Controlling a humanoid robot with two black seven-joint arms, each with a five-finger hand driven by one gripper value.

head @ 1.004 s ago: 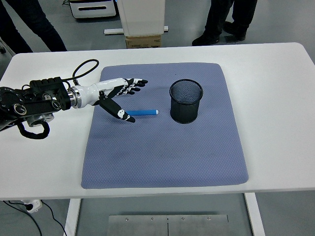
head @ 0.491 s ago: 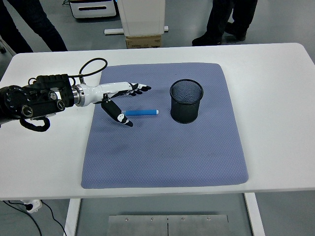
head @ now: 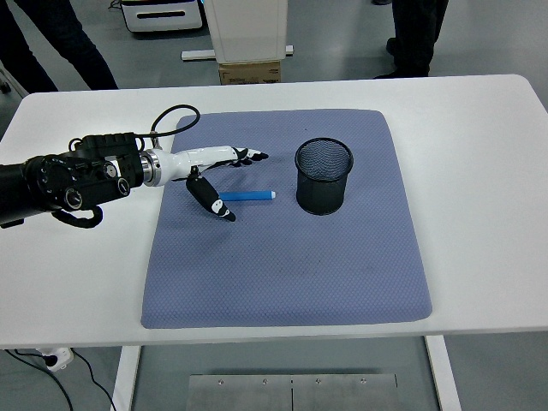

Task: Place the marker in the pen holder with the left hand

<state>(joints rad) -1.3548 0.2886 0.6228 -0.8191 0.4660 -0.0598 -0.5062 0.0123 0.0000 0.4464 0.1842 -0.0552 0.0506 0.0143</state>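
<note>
- The blue marker with a white tip (head: 247, 196) lies flat on the soft blue-grey cloth mat (head: 282, 257). It points left and right, with its white end toward the right.
- The marker is just left of the black wire-mesh pen holder cup (head: 324, 176). There is a small gap between them, so they do not touch.
- The pen holder stands up straight on the far right part of the mat. Through its open top only dark mesh shows.
- The robot's left hand, white with black fingertips (head: 218, 171), reaches in from the left over the far left part of the mat.
- Its fingers are spread out and straight, pointing right, and they hold nothing.
- The long fingers are on the far side of the marker. The thumb points down on the near side, with its tip right by the marker's left end. I cannot tell if the thumb touches the marker.
- The mat lies on the white table (head: 479, 171).
- The legs of people in dark trousers (head: 418, 34) show on the far side of the table.
</note>
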